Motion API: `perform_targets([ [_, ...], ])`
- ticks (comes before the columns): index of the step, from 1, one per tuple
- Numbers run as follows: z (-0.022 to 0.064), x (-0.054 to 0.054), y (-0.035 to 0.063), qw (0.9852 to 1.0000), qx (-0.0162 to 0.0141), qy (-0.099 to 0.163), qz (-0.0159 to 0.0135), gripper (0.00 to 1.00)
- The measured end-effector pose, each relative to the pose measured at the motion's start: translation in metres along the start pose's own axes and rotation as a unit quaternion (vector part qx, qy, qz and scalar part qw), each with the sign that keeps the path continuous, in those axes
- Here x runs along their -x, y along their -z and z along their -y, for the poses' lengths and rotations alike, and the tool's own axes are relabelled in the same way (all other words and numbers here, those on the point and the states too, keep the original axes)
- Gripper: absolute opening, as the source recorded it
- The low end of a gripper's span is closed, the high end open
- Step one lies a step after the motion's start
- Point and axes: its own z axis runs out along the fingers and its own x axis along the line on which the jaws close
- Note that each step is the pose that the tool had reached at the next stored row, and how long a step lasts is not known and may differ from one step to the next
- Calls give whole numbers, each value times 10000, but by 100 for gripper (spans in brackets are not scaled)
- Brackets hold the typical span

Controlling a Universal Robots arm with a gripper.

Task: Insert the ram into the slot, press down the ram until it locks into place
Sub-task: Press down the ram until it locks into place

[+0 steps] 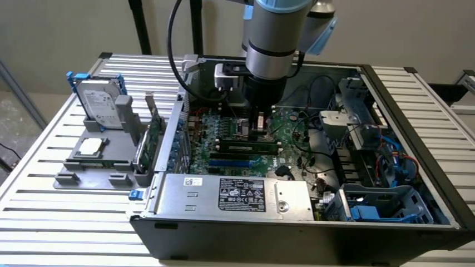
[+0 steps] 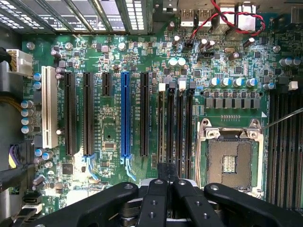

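The ram (image 1: 245,147), a thin green stick with dark chips, stands on edge in a black slot of the motherboard (image 1: 222,161) inside the open computer case. My gripper (image 1: 260,129) hangs straight down from the arm, its tip just above and behind the stick's middle. In the wrist view the gripper (image 2: 166,166) has its black fingers (image 2: 156,201) drawn together, and their tip covers the near end of the black memory slots (image 2: 180,127). From above I cannot tell the stick's top edge from the slots.
A silver power supply (image 1: 230,194) fills the case's front. The CPU socket (image 2: 232,161) lies beside the memory slots, with loose cables (image 1: 315,161) near it. A grey tray with a hard drive (image 1: 100,105) and an upright green card (image 1: 153,139) stands at the exterior view's left.
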Motion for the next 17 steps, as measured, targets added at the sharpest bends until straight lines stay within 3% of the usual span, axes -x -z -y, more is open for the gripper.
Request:
perform_targets([
  [5, -18, 5, -39, 10000, -20, 1, 1, 11],
  [10, -48, 13, -104, 10000, -65, 1, 2, 11],
  [17, -55, 15, -187, 10000, -75, 2, -4, 11],
])
